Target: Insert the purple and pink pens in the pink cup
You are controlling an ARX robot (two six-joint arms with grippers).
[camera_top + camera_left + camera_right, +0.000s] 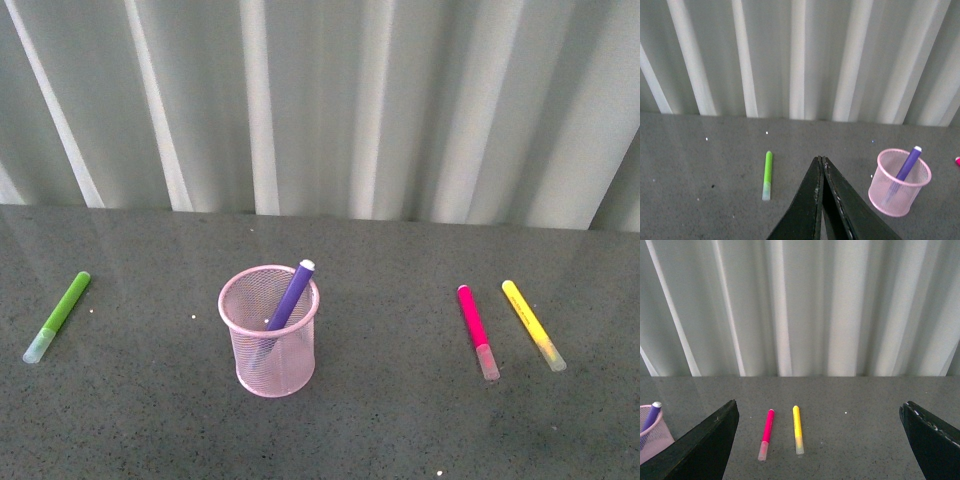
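The pink cup (268,335) stands upright on the grey table. The purple pen (290,298) leans inside it, white end up. The cup (899,182) and purple pen (908,164) also show in the left wrist view. The pink pen (476,331) lies flat on the table to the right, apart from the cup; it also shows in the right wrist view (766,433). My left gripper (820,162) is shut and empty, above the table between the green marker and the cup. My right gripper (819,412) is open and empty, short of the pink pen. Neither gripper shows in the front view.
A lime-green marker (58,316) lies at the left, also in the left wrist view (767,175). A yellow marker (532,323) lies just right of the pink pen, also in the right wrist view (797,429). A pleated white curtain (320,100) backs the table.
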